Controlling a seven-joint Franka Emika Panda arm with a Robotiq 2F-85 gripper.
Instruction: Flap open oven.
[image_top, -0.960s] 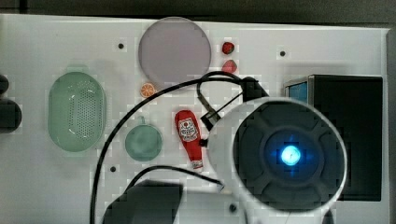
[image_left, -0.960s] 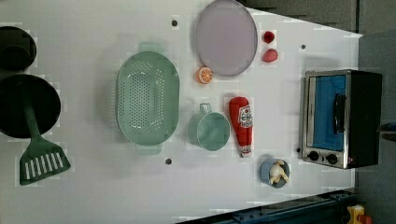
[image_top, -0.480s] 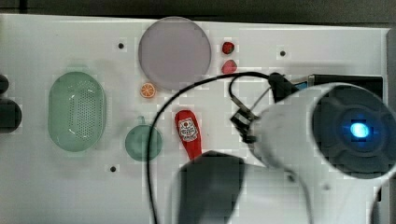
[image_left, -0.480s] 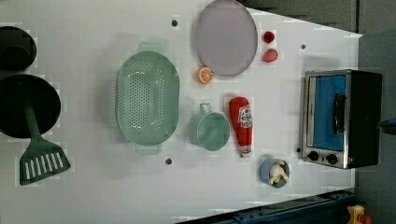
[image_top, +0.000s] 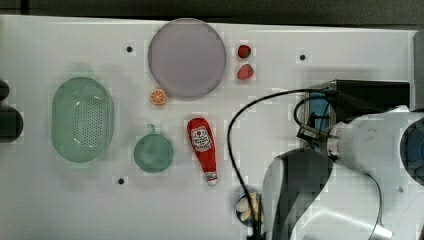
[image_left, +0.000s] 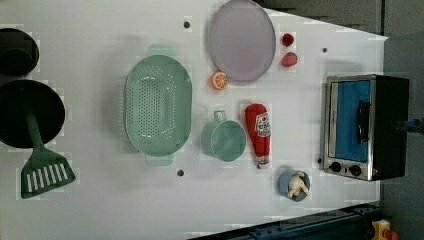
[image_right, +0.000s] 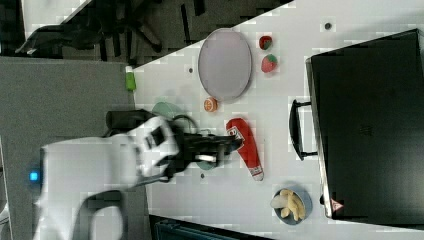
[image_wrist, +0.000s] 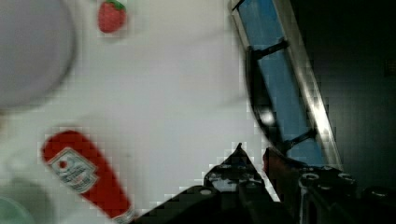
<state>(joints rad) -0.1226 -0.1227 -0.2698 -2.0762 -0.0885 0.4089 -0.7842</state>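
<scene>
Filling scene: white table (image_left: 100, 210) (grey floor (image_right: 60, 90) beside) | fingers (image_wrist: 236, 163) slightly parted, empty | oven (image_left: 367, 125) shut

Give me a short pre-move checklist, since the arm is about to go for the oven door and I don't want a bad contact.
1. Oven door shut, ready to flap: ok.
2. Handle free of obstruction: ok.
3. Gripper near the handle, not yet touching: ok.
4. Table in front of the door bare for the flap: ok.
5. Ketchup bottle outside the door's swing: cannot tell.
</scene>
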